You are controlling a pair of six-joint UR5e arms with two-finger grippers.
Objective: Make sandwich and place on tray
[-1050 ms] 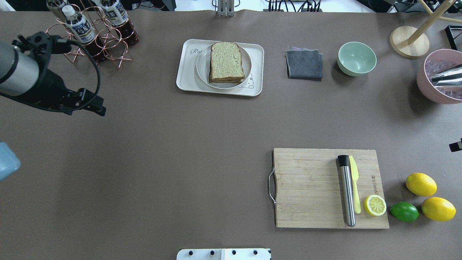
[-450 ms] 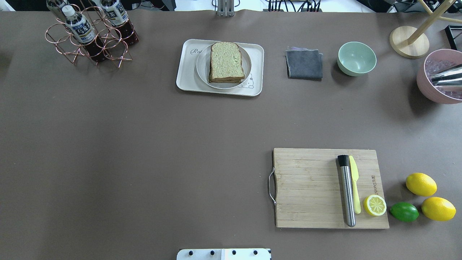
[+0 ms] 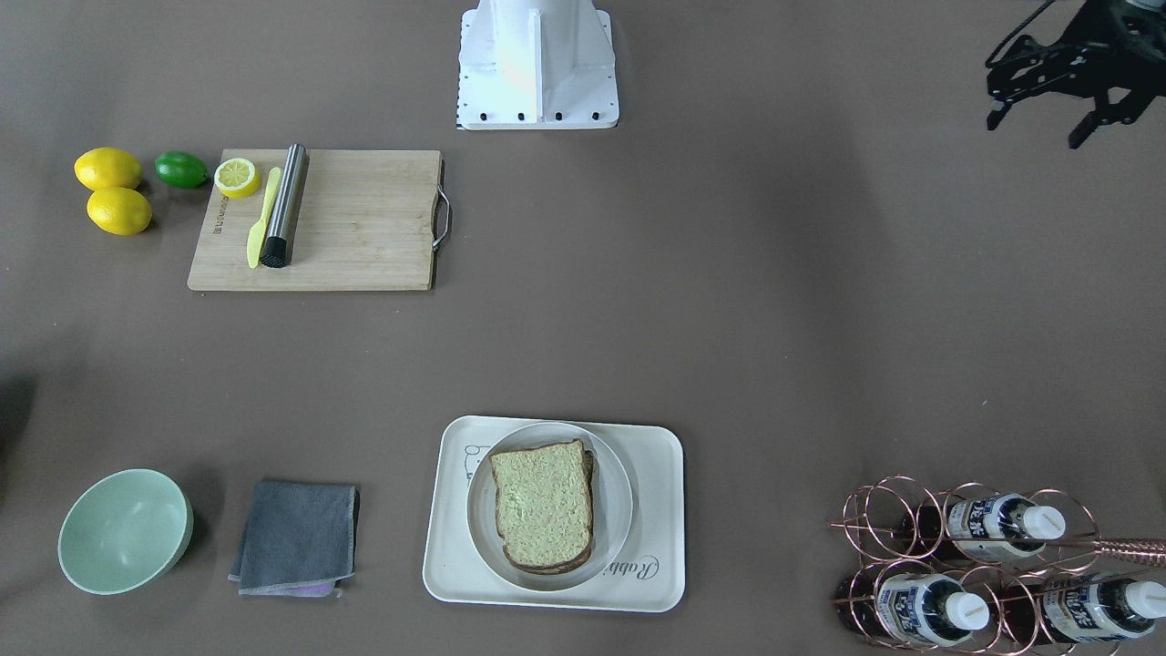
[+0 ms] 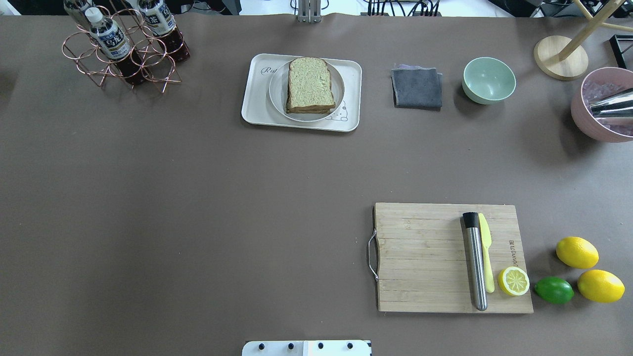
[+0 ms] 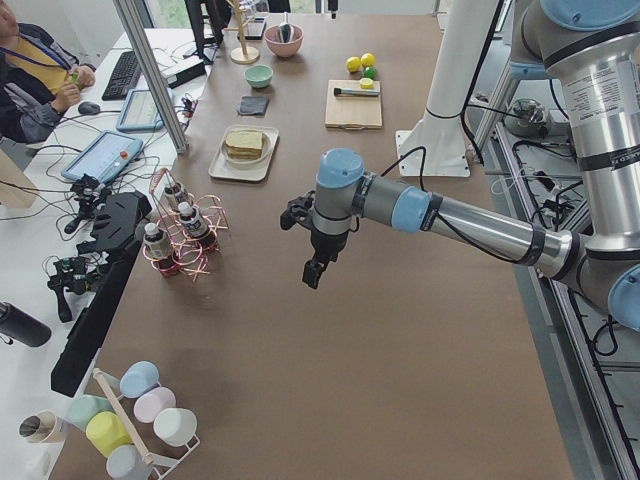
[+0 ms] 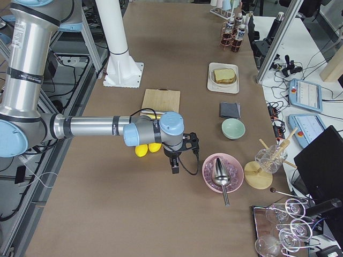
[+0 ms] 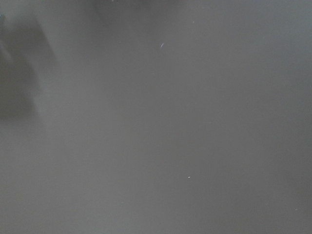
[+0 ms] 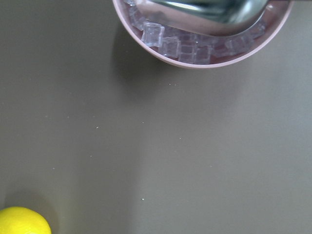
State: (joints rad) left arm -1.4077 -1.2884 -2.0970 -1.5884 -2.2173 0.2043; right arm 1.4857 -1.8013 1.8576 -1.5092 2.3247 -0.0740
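Evidently done: the sandwich [image 4: 309, 84] sits on its plate [image 4: 276, 96] in the tray [image 4: 253, 106]. The left pincer [image 3: 1034, 128] gapes empty; the right pincer [image 6: 175, 166] is empty too, though whether it gapes I cannot tell. I reckon only parking remains.

- Sandwich [image 4: 310, 85]: stacked square slices of pale, porous bread with brown crusts. It lies flat with its edges roughly aligned. Only the top slice's face and thin crust layers at the near edge show, so the filling cannot be made out. It rests on a round white plate [image 4: 274, 91].
- Tray [image 4: 254, 99]: cream-white rounded rectangle with a raised rim, script lettering at one corner and a small bear drawing at the opposite one, both partly covered. It sits flat on the brown desk [image 4: 198, 198] toward the far edge, carrying the plate within its rim.
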